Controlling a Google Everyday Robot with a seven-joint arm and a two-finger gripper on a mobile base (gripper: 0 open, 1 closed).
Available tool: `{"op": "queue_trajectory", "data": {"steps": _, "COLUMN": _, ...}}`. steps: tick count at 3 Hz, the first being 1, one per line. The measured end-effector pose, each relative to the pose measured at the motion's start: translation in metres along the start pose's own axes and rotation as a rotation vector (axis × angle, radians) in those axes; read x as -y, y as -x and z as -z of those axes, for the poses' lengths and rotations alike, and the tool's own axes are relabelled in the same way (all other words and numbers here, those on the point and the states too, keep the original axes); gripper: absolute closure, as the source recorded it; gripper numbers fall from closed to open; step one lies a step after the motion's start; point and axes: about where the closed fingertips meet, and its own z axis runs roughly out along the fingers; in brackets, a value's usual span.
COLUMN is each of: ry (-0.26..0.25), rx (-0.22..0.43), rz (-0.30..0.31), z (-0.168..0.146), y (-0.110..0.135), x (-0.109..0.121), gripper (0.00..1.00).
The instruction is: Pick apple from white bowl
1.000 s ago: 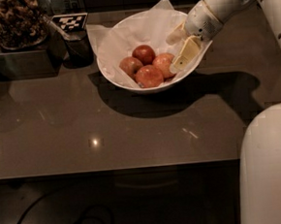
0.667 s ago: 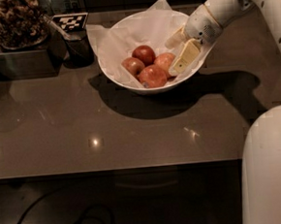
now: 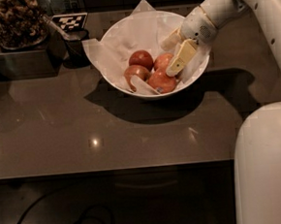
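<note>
The white bowl [image 3: 124, 35], lined with crinkled white paper, stands at the back middle of the dark table. It holds several apples. The pale orange-pink apple [image 3: 162, 61] lies at the right of the pile, next to a deep red apple [image 3: 141, 59] and two redder orange ones [image 3: 136, 74] [image 3: 161, 82]. My gripper [image 3: 167, 59] reaches into the bowl from the right, tilted down. It is open, with one cream finger [image 3: 180, 58] in front of the pale apple and the other behind it. The apple rests in the bowl.
A metal tray [image 3: 15, 58] with a container of dark dried matter sits at the back left. A small dark cup [image 3: 76, 45] and a tag marker [image 3: 69, 21] stand beside the bowl. My white base [image 3: 269, 167] fills the lower right. Cables lie on the floor.
The gripper has edged slightly further left into the bowl around the pale apple. The apples and bowl have shifted slightly.
</note>
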Motion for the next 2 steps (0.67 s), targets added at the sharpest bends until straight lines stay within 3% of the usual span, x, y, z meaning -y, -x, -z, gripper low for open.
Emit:
{"op": "queue_trajectory", "data": {"steps": 1, "ry": -0.005, "rx": -0.04, "rz": 0.034, "z": -0.0043, "y": 0.0098, "x": 0.0027, "gripper": 0.17}}
{"op": "queue_trajectory", "data": {"steps": 2, "ry": -0.035, "rx": -0.121, "rz": 0.092, "z": -0.0063, "y": 0.017, "x": 0.0061, "gripper": 0.16}}
